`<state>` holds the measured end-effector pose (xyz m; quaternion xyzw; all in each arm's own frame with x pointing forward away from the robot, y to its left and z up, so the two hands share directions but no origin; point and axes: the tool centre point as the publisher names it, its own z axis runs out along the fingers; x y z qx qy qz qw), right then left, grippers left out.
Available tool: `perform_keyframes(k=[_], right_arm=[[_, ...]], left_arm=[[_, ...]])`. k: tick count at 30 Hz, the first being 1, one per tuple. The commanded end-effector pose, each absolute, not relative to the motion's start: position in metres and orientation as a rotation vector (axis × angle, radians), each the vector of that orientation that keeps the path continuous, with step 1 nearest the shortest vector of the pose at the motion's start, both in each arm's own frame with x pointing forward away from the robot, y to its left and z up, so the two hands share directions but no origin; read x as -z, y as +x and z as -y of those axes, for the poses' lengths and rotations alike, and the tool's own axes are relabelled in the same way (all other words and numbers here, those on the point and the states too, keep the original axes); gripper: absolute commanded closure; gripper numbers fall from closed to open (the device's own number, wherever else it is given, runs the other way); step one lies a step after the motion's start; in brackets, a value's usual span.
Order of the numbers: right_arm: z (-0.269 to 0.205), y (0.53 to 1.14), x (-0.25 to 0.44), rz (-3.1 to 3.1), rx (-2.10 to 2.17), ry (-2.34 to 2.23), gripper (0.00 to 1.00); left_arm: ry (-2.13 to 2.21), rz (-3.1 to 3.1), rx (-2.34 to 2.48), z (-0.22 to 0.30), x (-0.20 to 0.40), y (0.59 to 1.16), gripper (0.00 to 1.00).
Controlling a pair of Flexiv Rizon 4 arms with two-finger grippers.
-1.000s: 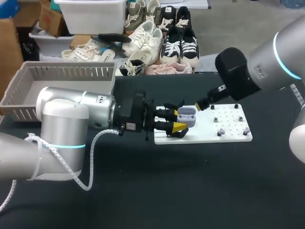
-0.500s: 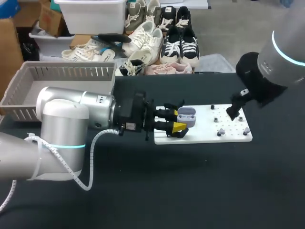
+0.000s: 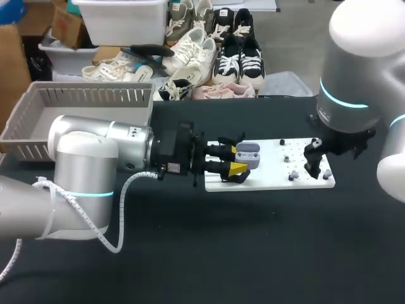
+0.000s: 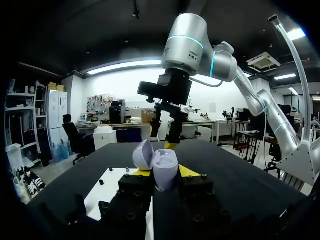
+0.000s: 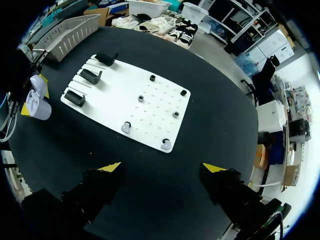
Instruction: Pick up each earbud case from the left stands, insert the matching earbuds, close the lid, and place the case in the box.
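Observation:
A lavender earbud case (image 3: 248, 153) with its lid tipped open sits between the yellow tips of my left gripper (image 3: 238, 159), which is shut on it over the left end of the white board (image 3: 272, 180). In the left wrist view the case (image 4: 164, 162) stands upright between the fingers of the left gripper (image 4: 163, 174), lid (image 4: 142, 155) leaning away. My right gripper (image 3: 314, 159) hangs open above the board's right end, pointing down. Below the right gripper (image 5: 161, 168) lie two pale earbuds (image 5: 126, 128) (image 5: 165, 145) on the board (image 5: 115, 95).
Three black stands (image 5: 91, 75) line the board's left side, bare. Small black pegs (image 3: 281, 142) dot the board. A grey slatted basket (image 3: 82, 88) stands at the table's far left. Dark tabletop lies in front of the board.
My right arm has swung from beside the held case to the right, over the board's right end, and now points straight down. The left arm and case have stayed put.

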<state>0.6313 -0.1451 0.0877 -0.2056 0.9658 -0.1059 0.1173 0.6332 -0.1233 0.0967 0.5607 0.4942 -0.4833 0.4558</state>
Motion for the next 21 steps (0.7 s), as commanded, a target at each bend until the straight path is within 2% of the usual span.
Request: perform_keyframes(k=[1,3,4,10,14,15,19,21], right_arm=[[0.143,0.640,-0.071,-2.842,0.367,-0.591,0.17],[0.145,0.641,-0.067,-2.852,0.351,-0.585,0.04],[0.145,0.642,-0.065,-2.854,0.345,-0.583,0.02],[0.147,0.647,-0.056,-2.876,0.311,-0.578,0.09],[0.149,0.652,-0.051,-2.884,0.301,-0.575,0.20],[0.150,0.653,-0.049,-2.885,0.299,-0.573,0.26],[0.150,0.655,-0.045,-2.894,0.293,-0.575,0.33],[0.150,0.656,-0.042,-2.896,0.290,-0.576,0.41]], left_arm=[[1.381,-1.217,1.191,0.124,-0.096,0.633,1.00],[1.381,-1.217,1.191,0.124,-0.096,0.633,1.00],[1.381,-1.217,1.191,0.124,-0.096,0.633,1.00],[1.381,-1.217,1.191,0.124,-0.096,0.633,1.00],[1.381,-1.217,1.191,0.124,-0.096,0.633,1.00],[1.381,-1.217,1.191,0.124,-0.096,0.633,1.00],[1.381,-1.217,1.191,0.124,-0.096,0.633,1.00],[1.381,-1.217,1.191,0.124,-0.096,0.633,1.00]])
